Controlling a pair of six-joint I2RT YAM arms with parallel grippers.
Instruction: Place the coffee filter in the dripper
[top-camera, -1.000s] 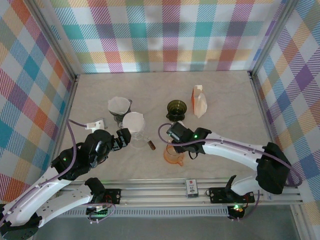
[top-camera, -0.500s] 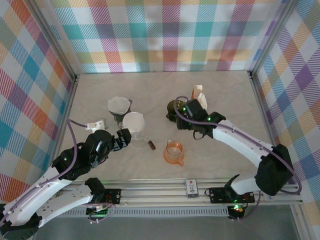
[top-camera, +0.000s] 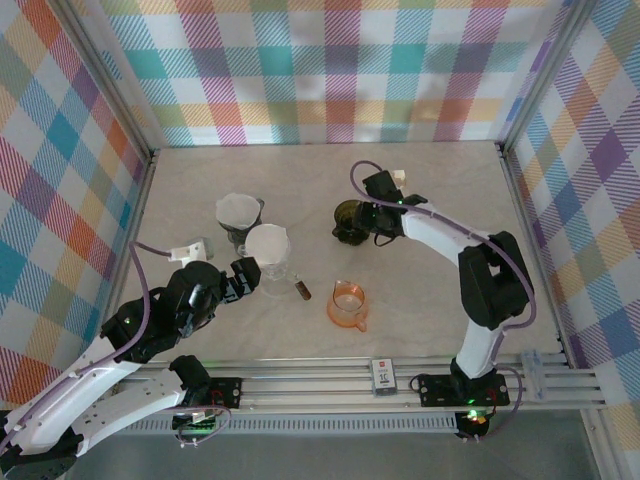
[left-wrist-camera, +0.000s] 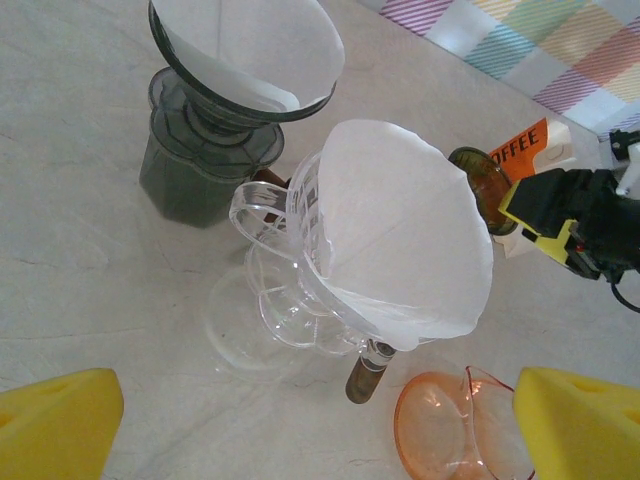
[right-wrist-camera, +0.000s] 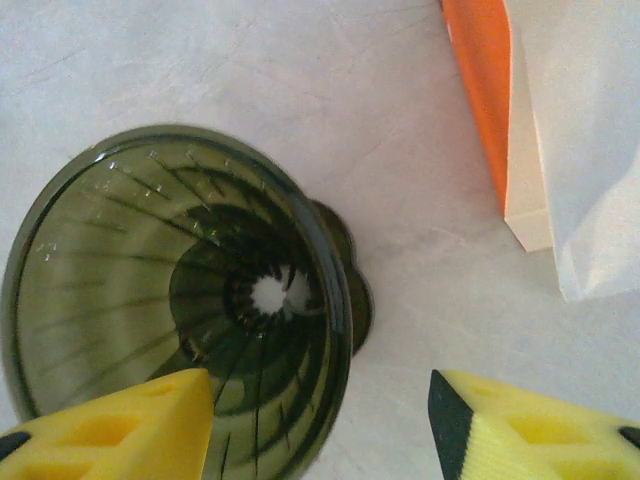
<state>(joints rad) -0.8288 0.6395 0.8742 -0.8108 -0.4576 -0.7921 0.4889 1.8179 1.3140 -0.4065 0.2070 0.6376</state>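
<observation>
Under my parted right claw (right-wrist-camera: 320, 385), the green dripper's (right-wrist-camera: 150, 260) rim is hidden at seven o'clock; my left claw (left-wrist-camera: 318, 400) gapes wide, tips cropped.

The pale marbled table (top-camera: 440, 290) is carrying a clear dripper (top-camera: 268, 258) near its middle. A lined dark green dripper (top-camera: 238, 218) is standing just behind-left of it. A brown handle (top-camera: 303, 290) is sticking out just right of it and an orange jug (top-camera: 347, 304) is sitting farther right and nearer. An empty dark green dripper (top-camera: 352, 220) is standing behind-right, with a filter packet (right-wrist-camera: 540, 130) lying farther right still.
</observation>
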